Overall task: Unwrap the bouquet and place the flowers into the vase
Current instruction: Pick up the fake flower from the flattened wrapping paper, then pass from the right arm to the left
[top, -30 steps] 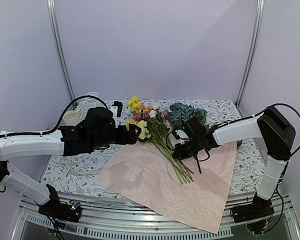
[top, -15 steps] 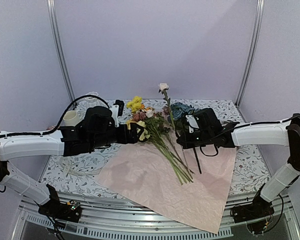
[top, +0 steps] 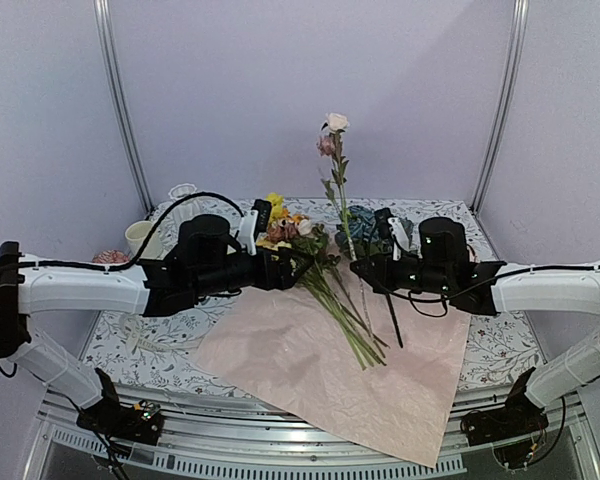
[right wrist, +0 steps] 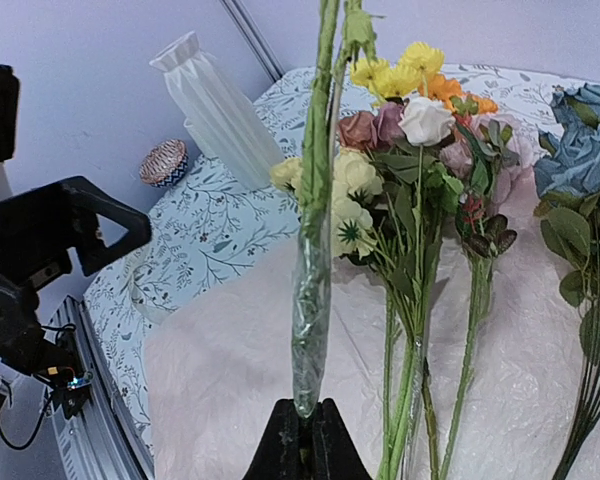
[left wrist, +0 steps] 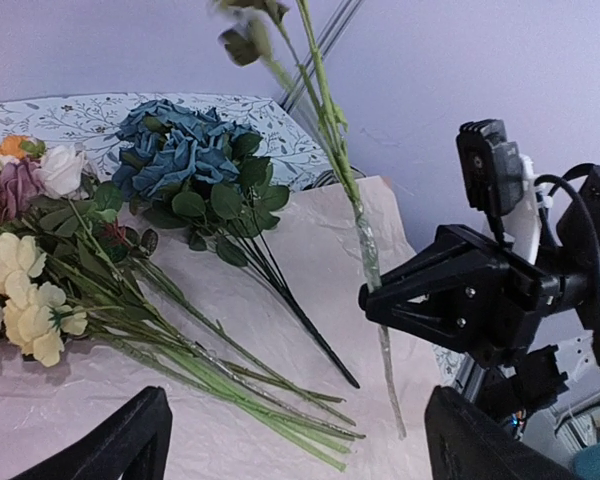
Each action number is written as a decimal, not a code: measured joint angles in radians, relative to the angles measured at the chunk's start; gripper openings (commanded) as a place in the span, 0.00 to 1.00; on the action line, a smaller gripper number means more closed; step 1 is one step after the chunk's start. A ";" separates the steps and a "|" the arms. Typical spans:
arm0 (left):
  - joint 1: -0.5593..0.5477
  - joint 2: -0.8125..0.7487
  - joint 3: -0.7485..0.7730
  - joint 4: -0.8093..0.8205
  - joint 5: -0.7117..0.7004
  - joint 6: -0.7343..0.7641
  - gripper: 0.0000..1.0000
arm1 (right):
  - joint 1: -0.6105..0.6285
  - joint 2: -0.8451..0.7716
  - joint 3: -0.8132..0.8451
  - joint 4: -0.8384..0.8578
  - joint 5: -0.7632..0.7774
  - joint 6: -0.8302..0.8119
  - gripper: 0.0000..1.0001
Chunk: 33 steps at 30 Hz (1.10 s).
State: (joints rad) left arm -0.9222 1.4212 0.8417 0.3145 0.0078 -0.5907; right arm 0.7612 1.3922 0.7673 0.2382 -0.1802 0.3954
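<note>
Item 1, single stem point(top: 342, 190): long and green, with a cream bloom at the top and a dusky pink one just below. It stands near upright above the paper, its wrapped lower end pinched in my right end effector point(right wrist: 305, 418), whose jaws are closed tight on it. A second ago this stem lay in the pile; I have since raised and turned it, so one flower is now separated and ready to carry.

Item 2, remaining flowers point(top: 310, 262): yellow, orange, pink and cream heads fanned across the far edge of the paper, stems pointing toward me. The blue-teal cluster point(left wrist: 180, 160) lies just beside them, on the right arm's side.

Item 3, pink wrapping paper point(top: 320, 370): spread flat on the bench point(top: 130, 340); I see no ribbon binding it. I judge the unwrapping done.

Item 4, vase point(right wrist: 215, 110): white, ribbed, upright at the far left of the bench, well apart from the held stem. No flower in it yet.

Item 5, left end effector point(top: 285, 268): jaws wide, holding nothing, hovering at the flower heads and nearer them than a second ago.

Note: the stem must cross to the vase side; a handover looks likely.
</note>
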 measured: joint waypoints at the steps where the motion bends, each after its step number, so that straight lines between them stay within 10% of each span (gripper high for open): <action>1: 0.000 0.015 0.009 0.007 0.011 0.000 0.89 | 0.006 -0.016 -0.010 0.017 -0.001 -0.002 0.04; 15: 0.000 0.051 0.046 0.137 0.100 0.006 0.83 | 0.037 -0.127 -0.056 0.075 -0.018 -0.059 0.04; 33: 0.002 0.074 0.114 0.241 0.168 -0.006 0.44 | 0.141 -0.129 -0.068 0.148 -0.089 -0.146 0.04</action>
State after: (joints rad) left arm -0.9199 1.4948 0.9562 0.5552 0.1761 -0.5968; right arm 0.9024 1.2633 0.6991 0.3866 -0.2691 0.2493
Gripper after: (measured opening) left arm 0.481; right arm 0.047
